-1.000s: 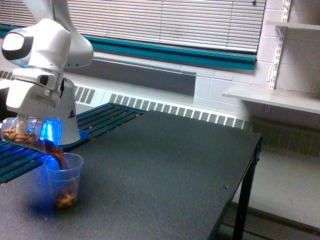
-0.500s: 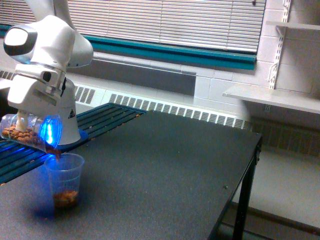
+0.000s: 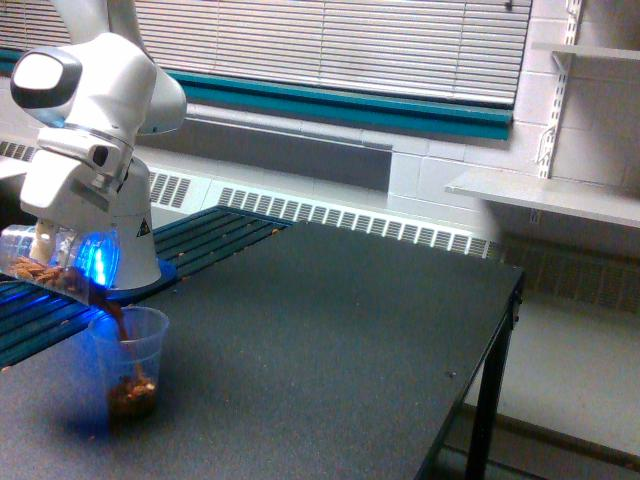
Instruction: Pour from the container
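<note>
Container (image 3: pixel 55 265) tipped above cup (image 3: pixel 128 360) rim

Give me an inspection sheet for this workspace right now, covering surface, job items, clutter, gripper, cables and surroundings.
Surface: dark table, mostly bare.
Job's things: container tipped on its side, brown pieces streaming from its mouth into the small cup, which stands upright with a brown layer at its bottom.
Clutter: small specks on the slatted panel.
Gripper: gripper clamped on the container; blue glow at its mouth.
Cables: nothing seen.
Surroundings: window blinds, radiator, wall shelves.
</note>
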You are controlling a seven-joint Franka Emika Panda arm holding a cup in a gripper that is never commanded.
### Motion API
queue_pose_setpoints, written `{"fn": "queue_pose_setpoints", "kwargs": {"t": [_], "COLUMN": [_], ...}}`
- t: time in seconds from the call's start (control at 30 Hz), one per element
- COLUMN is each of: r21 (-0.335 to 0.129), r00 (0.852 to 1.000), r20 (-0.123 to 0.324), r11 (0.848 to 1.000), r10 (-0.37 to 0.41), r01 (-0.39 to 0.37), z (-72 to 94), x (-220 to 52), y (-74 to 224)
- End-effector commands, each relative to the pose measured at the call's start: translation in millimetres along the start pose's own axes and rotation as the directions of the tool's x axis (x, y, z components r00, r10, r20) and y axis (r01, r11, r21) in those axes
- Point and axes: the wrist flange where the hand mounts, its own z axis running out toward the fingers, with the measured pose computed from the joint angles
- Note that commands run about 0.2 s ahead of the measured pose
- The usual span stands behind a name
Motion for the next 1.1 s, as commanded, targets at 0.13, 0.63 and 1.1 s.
{"fn": "queue_pose_setpoints", "kwargs": {"t": [0.13, 0.63, 1.1], "r21": [-0.023, -0.042, -0.042], "r00": [0.999, 0.996, 0.990], "r20": [-0.002, 0.037, 0.079], "r11": [0.999, 0.995, 0.992], "r10": [-0.038, -0.086, -0.114], "r01": [0.038, 0.088, 0.117], "z": [-5.7, -10.1, -15.0], "x": [2, 4, 6], "y": [3, -1, -3]}}
